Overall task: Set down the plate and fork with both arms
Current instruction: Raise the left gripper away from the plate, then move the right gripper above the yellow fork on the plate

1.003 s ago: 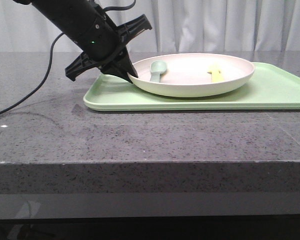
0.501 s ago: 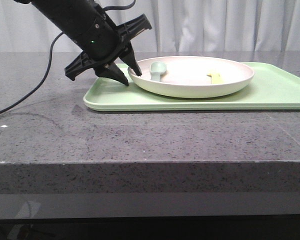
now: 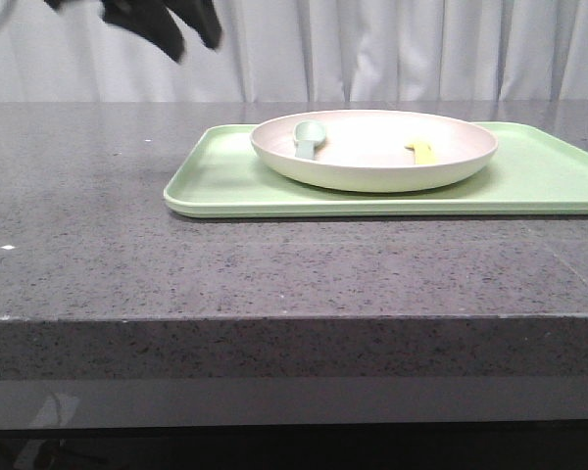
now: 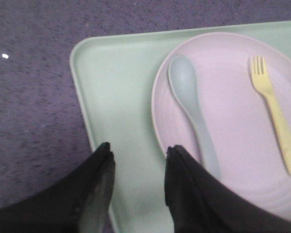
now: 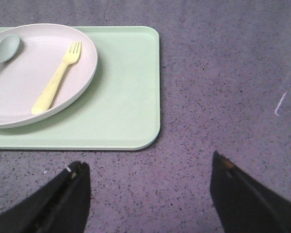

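Pale pink, stiff and likely light, the plate (image 3: 372, 149) sits mid-frame on the green tray (image 3: 539, 176) carrying the thin fork (image 3: 421, 151), so we would pinch its raised rim; both our grippers (image 4: 136, 160) (image 5: 148, 179) stand apart, empty.

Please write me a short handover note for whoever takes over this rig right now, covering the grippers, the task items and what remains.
Left gripper: open, empty, raised above the tray's left end, clear of the plate.
Right gripper: open wide, empty, over bare table off the tray's right end.
Plate: sits flat on the green tray.
Fork: lies inside the plate, beside a grey-green spoon, the two apart.
Done: plate and fork both appear placed; neither is held.
Left: apparently nothing but backing the arms away, as far as these views show.
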